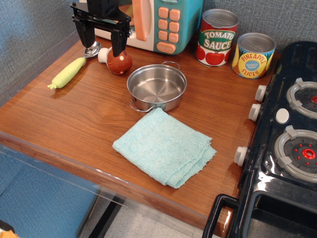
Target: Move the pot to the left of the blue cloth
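Observation:
The pot is a small shiny steel pot with two wire loop handles, standing upright on the wooden table just behind the blue cloth. The blue cloth is a pale aqua folded square lying flat near the front edge, its back corner touching the pot's near side. My black gripper hangs at the back left, up and to the left of the pot and apart from it. Its two fingers stand apart with nothing between them.
A brown toy mushroom and a spoon with a green handle lie under the gripper. A toy microwave and two cans, tomato sauce and pineapple, stand at the back. A toy stove borders the right.

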Controlling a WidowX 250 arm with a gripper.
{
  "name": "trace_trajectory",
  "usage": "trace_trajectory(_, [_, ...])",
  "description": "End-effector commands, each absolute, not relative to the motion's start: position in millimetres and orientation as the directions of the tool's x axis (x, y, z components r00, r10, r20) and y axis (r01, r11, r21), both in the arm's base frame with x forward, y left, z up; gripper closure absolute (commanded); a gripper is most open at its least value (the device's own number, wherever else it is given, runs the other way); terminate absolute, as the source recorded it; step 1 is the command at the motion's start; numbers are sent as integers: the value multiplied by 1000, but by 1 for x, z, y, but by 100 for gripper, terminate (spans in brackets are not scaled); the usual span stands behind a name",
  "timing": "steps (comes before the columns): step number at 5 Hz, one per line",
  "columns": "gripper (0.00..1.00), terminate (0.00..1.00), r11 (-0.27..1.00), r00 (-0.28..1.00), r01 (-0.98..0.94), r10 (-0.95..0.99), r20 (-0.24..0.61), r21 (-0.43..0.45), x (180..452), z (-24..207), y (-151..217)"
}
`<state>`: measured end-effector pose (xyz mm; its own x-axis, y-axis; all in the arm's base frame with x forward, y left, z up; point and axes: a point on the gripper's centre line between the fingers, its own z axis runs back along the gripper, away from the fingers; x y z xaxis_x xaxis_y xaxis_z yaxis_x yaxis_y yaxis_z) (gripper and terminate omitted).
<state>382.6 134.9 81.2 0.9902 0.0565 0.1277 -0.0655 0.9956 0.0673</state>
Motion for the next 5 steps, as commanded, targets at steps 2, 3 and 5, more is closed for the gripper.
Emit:
trace_trajectory(2, [0, 0, 995, 983, 30, -47, 179, 97, 373, 98, 89])
trace_trajectory(3, [0, 0, 987, 967, 138, -151, 207, 77, 362, 103, 44])
trace_trajectory(5, [0, 0, 967, 955, 251, -253, 155, 28, 365, 68, -24])
